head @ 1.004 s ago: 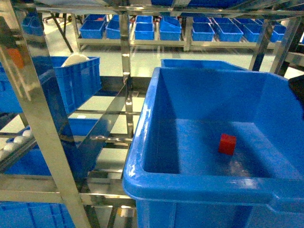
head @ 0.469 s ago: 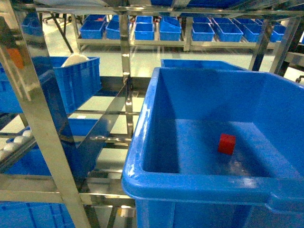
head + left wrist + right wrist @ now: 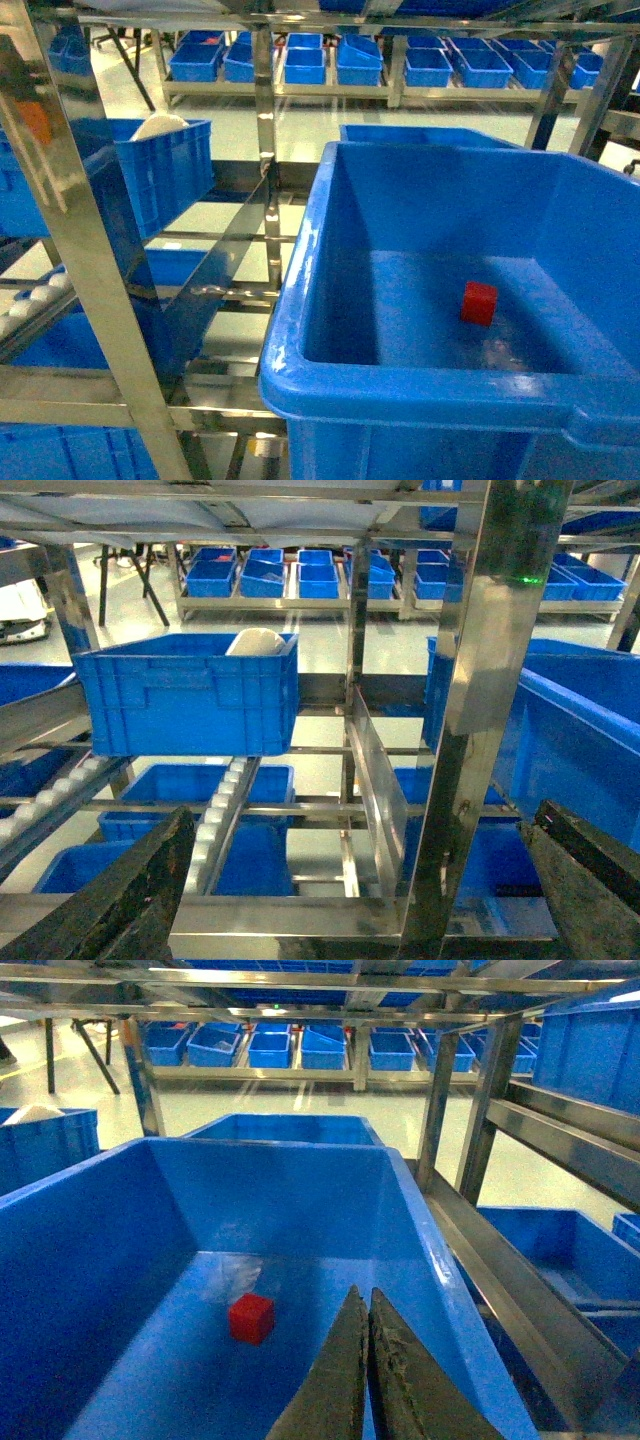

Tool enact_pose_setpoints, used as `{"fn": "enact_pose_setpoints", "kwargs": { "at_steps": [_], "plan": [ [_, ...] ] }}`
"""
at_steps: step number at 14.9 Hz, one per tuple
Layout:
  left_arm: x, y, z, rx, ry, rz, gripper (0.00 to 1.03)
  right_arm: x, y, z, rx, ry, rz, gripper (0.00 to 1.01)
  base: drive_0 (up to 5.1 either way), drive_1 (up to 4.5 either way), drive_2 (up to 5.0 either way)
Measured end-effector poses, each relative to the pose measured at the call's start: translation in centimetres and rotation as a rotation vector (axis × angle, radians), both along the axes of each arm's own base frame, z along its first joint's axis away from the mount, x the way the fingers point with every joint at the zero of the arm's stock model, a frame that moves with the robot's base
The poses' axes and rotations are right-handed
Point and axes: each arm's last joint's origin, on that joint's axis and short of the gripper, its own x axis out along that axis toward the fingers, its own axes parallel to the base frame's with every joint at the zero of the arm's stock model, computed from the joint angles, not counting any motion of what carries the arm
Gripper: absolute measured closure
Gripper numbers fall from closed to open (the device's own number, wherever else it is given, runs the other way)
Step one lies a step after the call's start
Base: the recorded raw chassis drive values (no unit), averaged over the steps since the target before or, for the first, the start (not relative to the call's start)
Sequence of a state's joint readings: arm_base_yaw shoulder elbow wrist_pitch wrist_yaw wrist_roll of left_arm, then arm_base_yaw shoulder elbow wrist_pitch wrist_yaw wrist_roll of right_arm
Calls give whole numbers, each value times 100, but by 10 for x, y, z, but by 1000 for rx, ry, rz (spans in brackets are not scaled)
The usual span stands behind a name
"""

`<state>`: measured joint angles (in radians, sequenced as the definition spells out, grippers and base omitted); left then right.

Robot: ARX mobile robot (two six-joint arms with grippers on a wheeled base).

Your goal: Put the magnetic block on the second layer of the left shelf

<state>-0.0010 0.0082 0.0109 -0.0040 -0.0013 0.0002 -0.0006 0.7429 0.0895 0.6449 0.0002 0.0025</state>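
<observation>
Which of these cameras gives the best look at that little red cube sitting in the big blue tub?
The right wrist view: the red cube lies unobstructed on the floor of the blue tub, showing its top and two sides. The head view also shows it, somewhat smaller, behind the tub's near rim. The left wrist view does not show the cube.

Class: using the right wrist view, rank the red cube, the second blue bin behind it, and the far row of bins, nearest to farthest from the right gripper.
1. Red cube, just left of the right gripper, inside the bin.
2. Second blue bin, directly behind.
3. Far row of bins, across the floor.
</observation>
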Motion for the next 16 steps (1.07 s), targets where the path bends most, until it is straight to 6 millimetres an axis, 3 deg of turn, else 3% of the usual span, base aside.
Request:
{"fn": "enact_pose_setpoints", "kwargs": {
  "at_steps": [7,16],
  "plan": [
    [0,0,0,0,0,0,5,-19,0,-14,0,9,1,99,0,0,0],
    [0,0,0,0,0,0,5,-40,0,-9,0,-26,1,99,0,0,0]
  ]
}}
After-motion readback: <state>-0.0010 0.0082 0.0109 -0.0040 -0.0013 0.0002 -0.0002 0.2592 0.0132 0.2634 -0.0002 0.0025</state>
